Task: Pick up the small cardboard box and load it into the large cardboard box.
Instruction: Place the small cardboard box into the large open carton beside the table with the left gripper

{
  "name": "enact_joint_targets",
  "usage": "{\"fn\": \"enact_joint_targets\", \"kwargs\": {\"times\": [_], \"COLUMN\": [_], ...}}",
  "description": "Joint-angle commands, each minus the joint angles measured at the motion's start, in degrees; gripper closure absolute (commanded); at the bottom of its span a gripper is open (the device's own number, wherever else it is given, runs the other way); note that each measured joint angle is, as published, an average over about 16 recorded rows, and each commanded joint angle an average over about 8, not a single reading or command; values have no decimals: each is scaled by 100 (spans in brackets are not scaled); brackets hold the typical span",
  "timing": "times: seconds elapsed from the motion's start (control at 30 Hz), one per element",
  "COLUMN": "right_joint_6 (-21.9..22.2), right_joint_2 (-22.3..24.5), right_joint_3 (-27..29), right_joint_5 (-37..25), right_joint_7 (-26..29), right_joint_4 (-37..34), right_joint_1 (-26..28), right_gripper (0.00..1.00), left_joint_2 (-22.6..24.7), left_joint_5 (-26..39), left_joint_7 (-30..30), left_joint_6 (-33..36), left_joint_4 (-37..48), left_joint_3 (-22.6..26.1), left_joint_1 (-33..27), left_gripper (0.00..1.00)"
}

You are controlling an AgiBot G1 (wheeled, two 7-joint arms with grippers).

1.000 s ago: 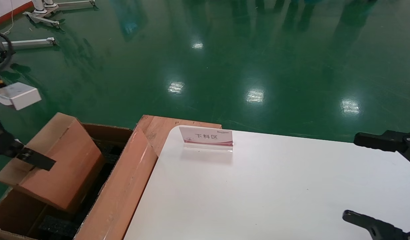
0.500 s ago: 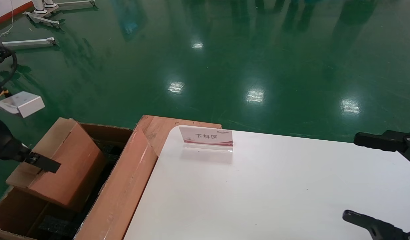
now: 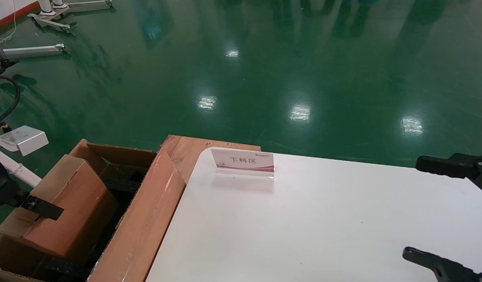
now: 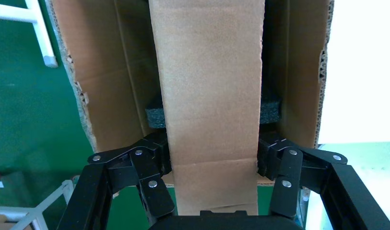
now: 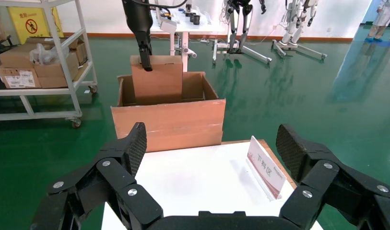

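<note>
The small cardboard box [image 3: 74, 203] hangs tilted, its lower part inside the large cardboard box [image 3: 145, 223] beside the table's left end. My left gripper [image 3: 39, 197] is shut on it; one black finger [image 3: 45, 208] lies across its near face, the other is hidden behind it. In the left wrist view both pads press the sides of the small cardboard box [image 4: 209, 96] at the left gripper [image 4: 213, 155], above black foam [image 4: 154, 117] in the large cardboard box [image 4: 111, 96]. My right gripper [image 3: 412, 207] stands open over the table's right end, holding nothing; right gripper [image 5: 212, 143].
A white table [image 3: 303, 227] carries a small sign stand [image 3: 242, 160] near its far edge. A wooden board [image 3: 194, 147] sticks out beyond the table corner. In the right wrist view a wheeled rack [image 5: 39, 62] with cartons stands on the green floor behind the large cardboard box [image 5: 169, 122].
The left gripper has lowered the small cardboard box deeper into the large cardboard box, shifting slightly left. The right gripper has not moved.
</note>
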Motion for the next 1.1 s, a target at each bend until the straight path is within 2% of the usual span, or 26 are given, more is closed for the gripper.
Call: {"fn": "enact_joint_targets", "kwargs": {"times": [0.03,1.1], "right_joint_6": [0,4], "right_joint_2": [0,4], "right_joint_3": [-1,-10], "right_joint_5": [0,7], "right_joint_7": [0,-5], "right_joint_4": [0,0], "right_joint_1": [0,2], "right_gripper": [0,0], "left_joint_2": [-25,-361], "left_joint_5": [32,906], "left_joint_7": [28,432], "left_joint_6": [-13,-576], "left_joint_4": [-4,21], "left_joint_3": [8,-103], "left_joint_1": [4,462], "left_gripper": [100,100]}}
